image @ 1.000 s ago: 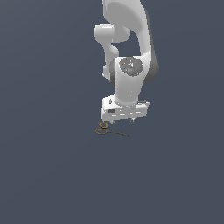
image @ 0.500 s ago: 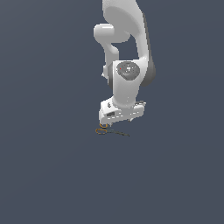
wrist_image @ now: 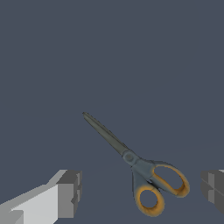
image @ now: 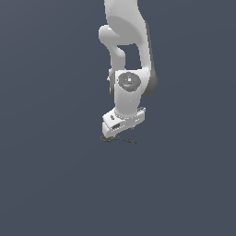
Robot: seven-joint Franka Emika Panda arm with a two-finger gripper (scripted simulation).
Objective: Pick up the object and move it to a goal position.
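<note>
The scissors [wrist_image: 139,171] lie flat on the dark grey floor, with orange-yellow ring handles and thin dark blades. In the exterior view the scissors [image: 116,138] show as a tiny shape just under the white hand. My gripper [wrist_image: 141,191] is open, with one grey fingertip pad [wrist_image: 70,193] on one side of the handles and the other at the frame's edge on the far side. The handles lie between the fingers, which touch nothing. In the exterior view the gripper [image: 118,133] sits low over the scissors, its fingers mostly hidden by the hand.
The white arm [image: 130,60] rises from the hand to the top of the exterior view. A plain dark grey floor [image: 50,175] spreads all around.
The hand has come down toward the scissors and now sits just above them. The scissors have not moved.
</note>
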